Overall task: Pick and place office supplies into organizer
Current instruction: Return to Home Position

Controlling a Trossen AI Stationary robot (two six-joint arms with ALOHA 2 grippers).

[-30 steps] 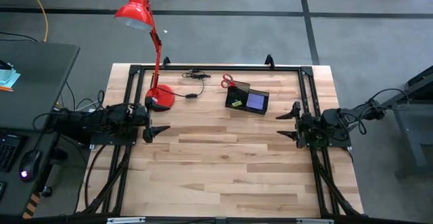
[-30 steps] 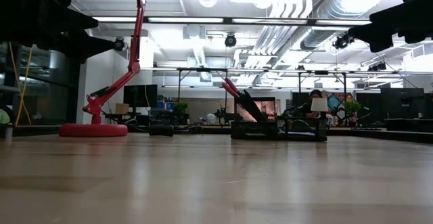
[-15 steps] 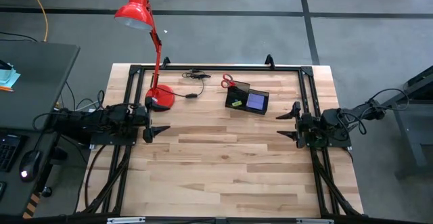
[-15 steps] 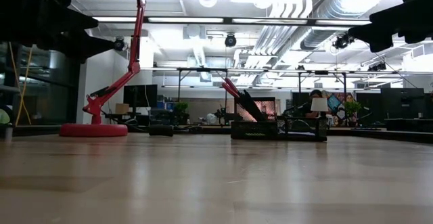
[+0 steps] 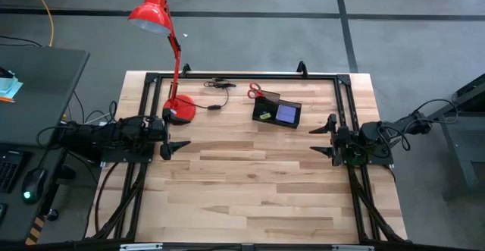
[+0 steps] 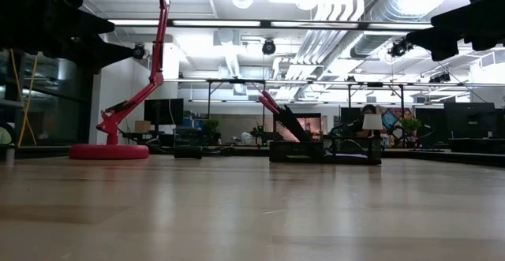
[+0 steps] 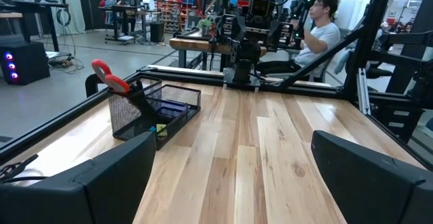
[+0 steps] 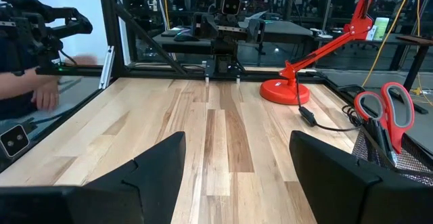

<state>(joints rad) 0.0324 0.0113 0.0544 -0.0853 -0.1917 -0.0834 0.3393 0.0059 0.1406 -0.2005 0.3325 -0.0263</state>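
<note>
The black mesh organizer (image 5: 276, 112) stands on the wood near the table's far edge, right of the middle. Red-handled scissors (image 5: 255, 92) stand in its taller section, blades down and handles (image 7: 108, 78) leaning out over its rim. A purple note pad (image 5: 286, 114) and a tiny yellow-green piece (image 5: 264, 116) lie inside it. My left gripper (image 5: 179, 130) waits open at the table's left edge, pointing level toward the right. My right gripper (image 5: 322, 139) waits open at the right edge, facing it. Both are well short of the organizer (image 7: 152, 109) and hold nothing.
A red desk lamp has its round base (image 5: 179, 109) at the far left, with its black cable (image 5: 219, 84) trailing along the far edge. Black frame rails (image 5: 242, 75) run round the table. A person (image 7: 325, 28) sits beyond the table's right side.
</note>
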